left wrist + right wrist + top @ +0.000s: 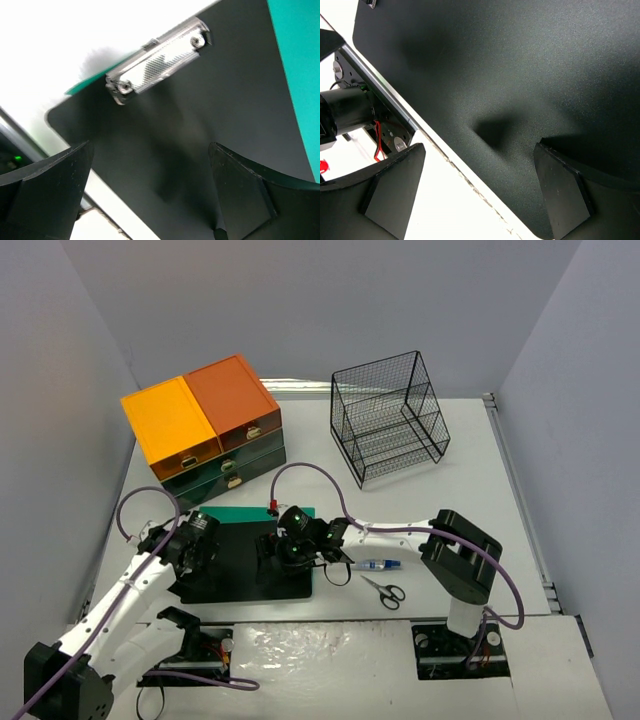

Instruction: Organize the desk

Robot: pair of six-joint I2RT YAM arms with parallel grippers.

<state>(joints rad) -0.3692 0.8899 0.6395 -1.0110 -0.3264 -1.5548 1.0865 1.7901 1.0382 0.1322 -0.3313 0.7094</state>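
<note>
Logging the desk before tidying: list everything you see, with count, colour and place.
desk: one, white, under everything
drawer unit: one, orange and yellow tops, far left
wire basket: one, black, far right of centre
clipboard: one, black, near left
green board: one, green, past clipboard's far edge
pen: one, blue and white, right of clipboard
scissors: one pair, black handles, near pen
left arm: one, white, jaws open over clipboard's left end
right arm: one, white, jaws open over clipboard's right end

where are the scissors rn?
Top view: the scissors lie on the desk, right of the black clipboard, just on the near side of the blue pen.
</note>
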